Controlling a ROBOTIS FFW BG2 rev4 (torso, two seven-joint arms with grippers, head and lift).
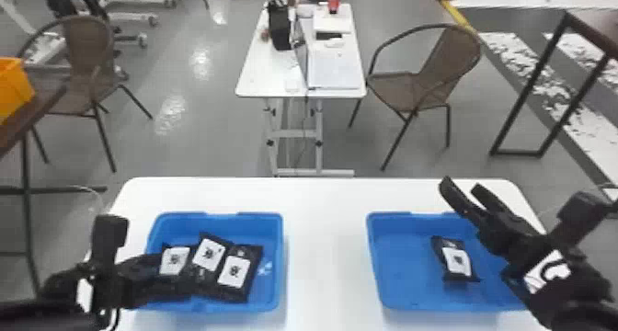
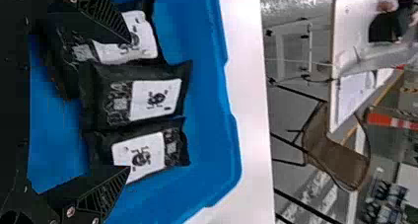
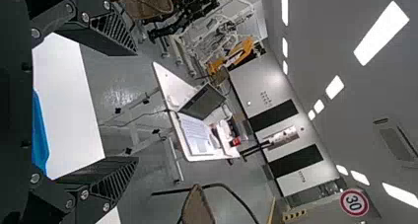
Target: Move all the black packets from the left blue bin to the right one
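Evidently picking is in hand. In the head view one packet (image 1: 456, 261) lies in the right bin (image 1: 404, 284), below the right end effector (image 1: 460, 184) (idle, I'd guess), on a white counter (image 1: 326, 261) with chairs (image 1: 425, 84) beyond. In the left wrist view, three packets (image 2: 143, 98) sit in the left bin (image 2: 212, 135), before the left end effector (image 2: 129, 99), spread wide and empty; next it should lower and pinch one. In the right wrist view, the right end effector gapes, empty, towards a laptop (image 3: 203, 101).

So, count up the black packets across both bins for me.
4. Three lie close together in the left blue bin: left packet, middle packet, right packet. The lone packet is in the right blue bin. More may be hidden beneath these or behind the arms.
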